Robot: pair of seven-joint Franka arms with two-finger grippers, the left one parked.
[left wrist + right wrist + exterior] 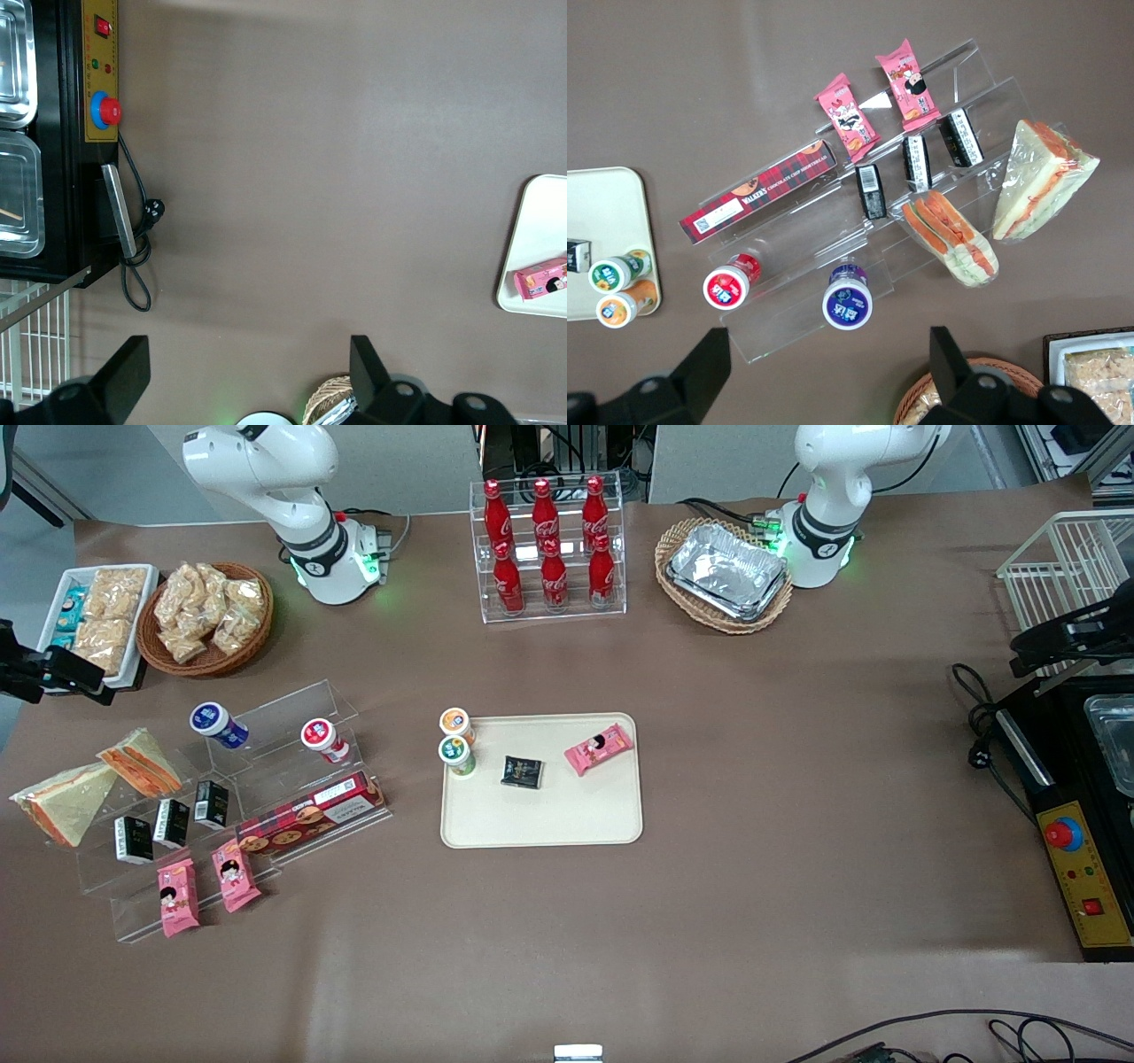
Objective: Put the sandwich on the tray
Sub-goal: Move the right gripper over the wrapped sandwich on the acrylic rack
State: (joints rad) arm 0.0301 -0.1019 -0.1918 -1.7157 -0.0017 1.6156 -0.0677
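Brown-papered table, front view. Gripper hovers above table's working-arm end, beside white snack bin; wrist view shows fingers spread wide, nothing between. Sandwich at gripper's 6 o'clock, lying on clear acrylic rack, smaller wedge at its 2 o'clock. Tray well apart at 4 o'clock, carrying two cups, black packet, pink packet.

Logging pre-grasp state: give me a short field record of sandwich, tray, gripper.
sandwich: on the clear display stand, beside the smaller striped wedge, untouched
tray: mid-table; holds two cups, a dark packet, a pink snack
gripper: jaws open, above the stand, holding nothing
step: pick not yet begun
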